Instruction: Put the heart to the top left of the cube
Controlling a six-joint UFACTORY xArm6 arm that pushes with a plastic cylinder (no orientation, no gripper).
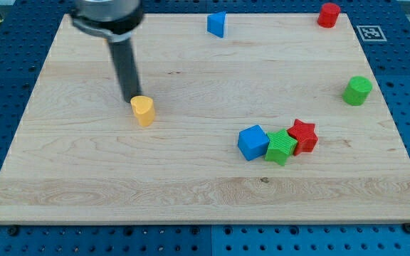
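A yellow heart block lies on the wooden board, left of the middle. A blue cube sits right of the middle, well to the right of the heart and slightly lower in the view. My tip is at the heart's upper left edge, touching it or nearly so. The dark rod rises from there toward the view's top.
A green star touches the blue cube's right side, and a red star touches the green one. A blue triangular block lies at the top middle, a red cylinder at the top right, a green cylinder at the right.
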